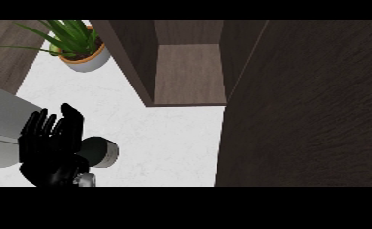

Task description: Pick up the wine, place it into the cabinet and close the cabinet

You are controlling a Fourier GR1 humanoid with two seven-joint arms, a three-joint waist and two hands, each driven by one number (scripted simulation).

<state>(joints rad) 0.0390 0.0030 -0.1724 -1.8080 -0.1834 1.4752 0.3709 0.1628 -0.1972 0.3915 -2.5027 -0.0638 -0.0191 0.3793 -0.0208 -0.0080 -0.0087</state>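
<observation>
Head view: the cabinet (190, 71) stands open at top centre, its shelf bare, and its dark door (298, 110) swung out and filling the right side. A potted plant (80, 46) sits on the white counter (167, 139) just left of the cabinet.

Left hand (49, 147) shows at lower left, fingers upright and slightly spread, holding nothing. Just beside it, touching or nearly so, is a dark cylinder with a pale end (102, 153); I cannot tell whether this is the wine or part of the arm. No bottle is otherwise plain to see. Right hand does not show.

Judgement: pick-up not yet done. To do it well, confirm the bottle first, curl round its body, then carry it rightward into the opening, keeping clear of the plant and the door's edge.
</observation>
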